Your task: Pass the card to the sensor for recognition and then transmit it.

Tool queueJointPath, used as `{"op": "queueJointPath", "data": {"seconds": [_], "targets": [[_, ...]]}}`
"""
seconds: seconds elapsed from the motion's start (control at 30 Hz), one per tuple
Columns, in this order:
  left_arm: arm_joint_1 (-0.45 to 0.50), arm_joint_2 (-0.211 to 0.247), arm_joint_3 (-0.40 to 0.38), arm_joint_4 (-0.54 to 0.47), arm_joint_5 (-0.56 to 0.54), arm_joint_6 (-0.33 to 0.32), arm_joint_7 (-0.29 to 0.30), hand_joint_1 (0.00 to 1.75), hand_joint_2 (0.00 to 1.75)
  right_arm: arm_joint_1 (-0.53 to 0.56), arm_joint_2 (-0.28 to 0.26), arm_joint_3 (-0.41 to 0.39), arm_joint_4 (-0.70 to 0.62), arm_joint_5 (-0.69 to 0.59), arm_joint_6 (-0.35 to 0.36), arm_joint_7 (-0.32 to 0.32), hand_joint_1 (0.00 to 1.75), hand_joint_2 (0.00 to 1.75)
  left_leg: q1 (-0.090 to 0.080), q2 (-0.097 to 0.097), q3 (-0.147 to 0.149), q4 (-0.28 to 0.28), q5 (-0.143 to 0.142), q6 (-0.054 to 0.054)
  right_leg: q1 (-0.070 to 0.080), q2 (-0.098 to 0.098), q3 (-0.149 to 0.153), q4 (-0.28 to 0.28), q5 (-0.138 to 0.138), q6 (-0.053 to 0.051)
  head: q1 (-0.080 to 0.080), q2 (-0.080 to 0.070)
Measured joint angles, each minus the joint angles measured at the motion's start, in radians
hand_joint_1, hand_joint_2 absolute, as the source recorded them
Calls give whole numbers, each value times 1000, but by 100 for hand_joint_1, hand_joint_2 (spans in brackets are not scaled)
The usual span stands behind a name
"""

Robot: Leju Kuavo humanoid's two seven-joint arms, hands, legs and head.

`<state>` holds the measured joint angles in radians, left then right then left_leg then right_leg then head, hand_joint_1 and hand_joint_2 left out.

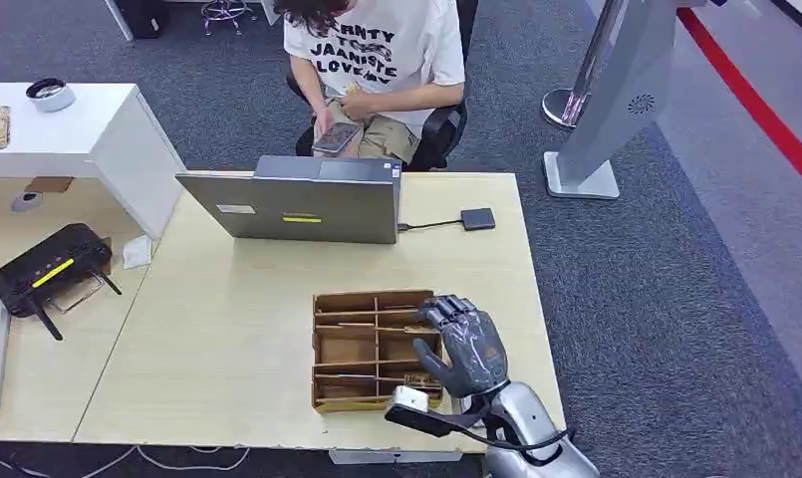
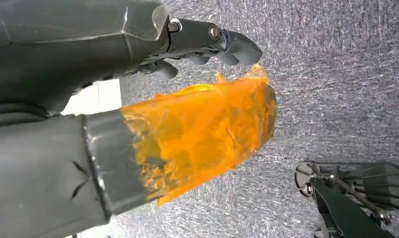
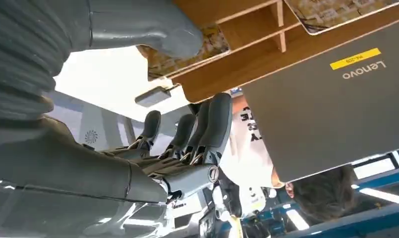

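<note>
My right hand (image 1: pixel 468 349) hangs with its dark fingers (image 3: pixel 213 124) spread and loosely bent, grasping nothing, over the right end of the shallow brown cardboard tray with dividers (image 1: pixel 337 349). My thumb (image 3: pixel 157 29) lies close to a patterned card (image 3: pixel 207 47) lying flat in one of the tray's compartments; I cannot tell whether it touches it. A second patterned card (image 3: pixel 336 12) lies in a compartment closer to the laptop. My left hand (image 2: pixel 207 39) hangs low over grey carpet, its thumb wrapped in a torn orange film (image 2: pixel 202 134), the fingers curled in on nothing that I can see.

Beyond the tray, at the far side of the pale wooden table (image 1: pixel 227 339), stands the grey laptop (image 1: pixel 297 204) with its lid towards me. To its right a small dark square pad (image 1: pixel 478 218), wired to the laptop, is probably the sensor. A person in a white printed shirt (image 1: pixel 377 50) sits beyond the table.

I judge this the very first step: picking a card. Next I must close thumb and fingers on a card's edge, lift it clear of the dividers, and carry it far and right to the pad.
</note>
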<state>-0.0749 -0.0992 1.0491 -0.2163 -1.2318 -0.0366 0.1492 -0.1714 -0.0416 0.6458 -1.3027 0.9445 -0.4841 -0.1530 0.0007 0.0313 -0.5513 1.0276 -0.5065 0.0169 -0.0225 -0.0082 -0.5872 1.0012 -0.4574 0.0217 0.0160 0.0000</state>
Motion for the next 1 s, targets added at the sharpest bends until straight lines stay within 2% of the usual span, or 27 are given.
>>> {"op": "queueJointPath", "data": {"seconds": [0.17,0.2,0.63,0.87,1.0], "targets": [[0,0,0,0,-4,0,0,0,0,-14,16,-2,21,-13,12,0,84,175,0,0,0,0,0,0,0,0,0,0,0,0,0,0],[-1,0,0,0,-6,1,0,0,0,-17,19,-2,26,-15,14,0,77,175,0,0,0,0,0,0,0,0,0,0,0,0,0,0],[-1,0,0,0,-9,6,0,0,0,-33,39,-6,78,-32,19,0,73,175,0,0,0,0,0,0,0,0,0,0,0,0,0,0],[-1,0,0,0,-9,6,0,0,0,-33,40,-11,98,-33,20,0,73,175,0,0,0,0,0,0,0,0,0,0,0,0,0,0],[-1,0,0,0,-9,6,0,0,0,-34,40,-13,102,-33,20,0,80,175,0,0,0,0,0,0,0,0,0,0,0,0,0,0]]}}
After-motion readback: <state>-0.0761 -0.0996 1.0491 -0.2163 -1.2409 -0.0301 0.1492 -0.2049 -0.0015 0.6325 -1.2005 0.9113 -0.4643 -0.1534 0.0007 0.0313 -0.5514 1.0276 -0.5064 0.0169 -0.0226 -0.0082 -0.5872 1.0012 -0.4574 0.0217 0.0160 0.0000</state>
